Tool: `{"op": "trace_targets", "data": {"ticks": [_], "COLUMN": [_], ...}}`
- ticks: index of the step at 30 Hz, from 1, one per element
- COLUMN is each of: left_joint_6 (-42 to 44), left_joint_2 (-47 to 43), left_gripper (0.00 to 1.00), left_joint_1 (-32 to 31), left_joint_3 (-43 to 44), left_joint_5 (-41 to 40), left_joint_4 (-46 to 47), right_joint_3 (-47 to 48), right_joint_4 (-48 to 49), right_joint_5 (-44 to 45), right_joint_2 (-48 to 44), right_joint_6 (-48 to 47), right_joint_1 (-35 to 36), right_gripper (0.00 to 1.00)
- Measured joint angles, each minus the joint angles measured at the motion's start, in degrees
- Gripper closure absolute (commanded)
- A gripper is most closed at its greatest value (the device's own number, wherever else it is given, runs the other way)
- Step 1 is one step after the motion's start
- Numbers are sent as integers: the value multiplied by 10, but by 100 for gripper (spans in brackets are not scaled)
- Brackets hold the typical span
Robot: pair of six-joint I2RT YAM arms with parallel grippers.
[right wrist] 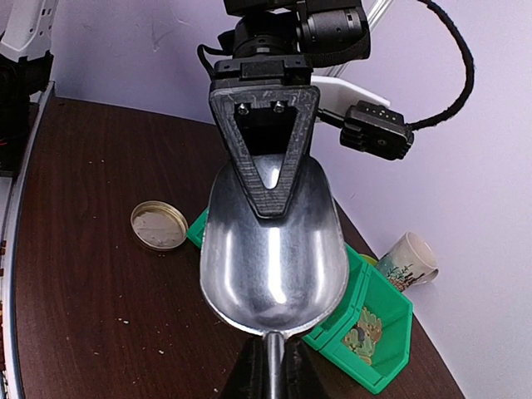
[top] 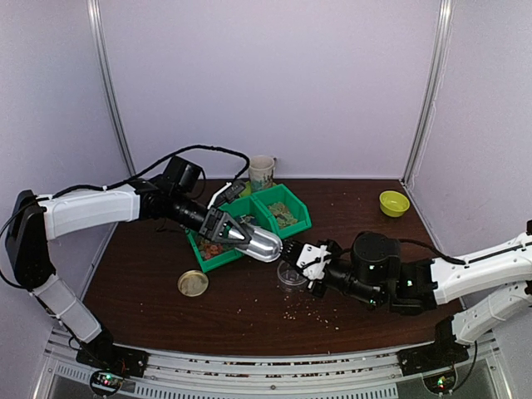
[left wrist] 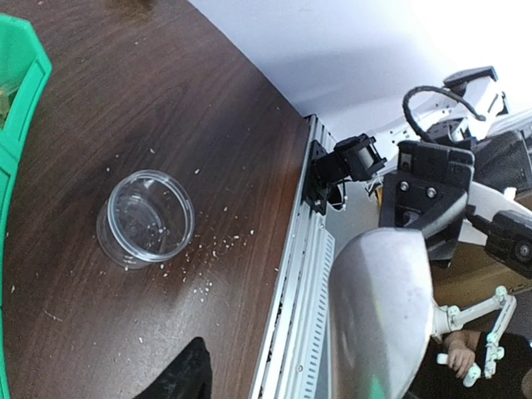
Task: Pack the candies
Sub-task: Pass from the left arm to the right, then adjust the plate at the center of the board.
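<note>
An empty metal scoop (top: 263, 243) hangs over the front of the green bins (top: 293, 206). My right gripper (top: 296, 252) is shut on its thin handle (right wrist: 271, 359). The left gripper (top: 236, 230) stands open at the scoop's bowl (right wrist: 274, 253): one black finger (right wrist: 266, 158) lies over the bowl's far edge, while the other finger (left wrist: 184, 376) is well apart from it. Candies (top: 211, 248) lie in the front bin, and greenish candies (right wrist: 364, 329) in the back one. A clear round jar (left wrist: 146, 218) stands on the table, holding only crumbs.
The tan jar lid (top: 193, 283) lies left of the jar. A printed cup (top: 262, 172) stands behind the bins and a yellow bowl (top: 394, 203) at the back right. Crumbs (top: 312, 312) are scattered near the jar. The rail (left wrist: 293, 274) marks the table's near edge.
</note>
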Motion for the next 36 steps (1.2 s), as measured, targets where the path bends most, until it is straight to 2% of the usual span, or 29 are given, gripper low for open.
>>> {"op": "trace_targets", "data": {"ticks": [7,26,36], "left_joint_6": [3,5,12], "left_joint_2": [-11,-58,-70], "left_gripper": [3,2,2], "left_joint_1": [13,63,86], "left_joint_3": [0,0,0], "left_joint_5": [-24,-115,-175], "left_joint_4": [-1,-2,-10], "right_joint_3": [-9,-49,-49], "right_joint_4": [-3,-36,-72], "right_joint_5": [6,42,40], "right_joint_2": [-21,-115,-125], "right_joint_6": [23,110,159], "right_joint_1": [0,-26,-39], "right_gripper": [100,100,100]}}
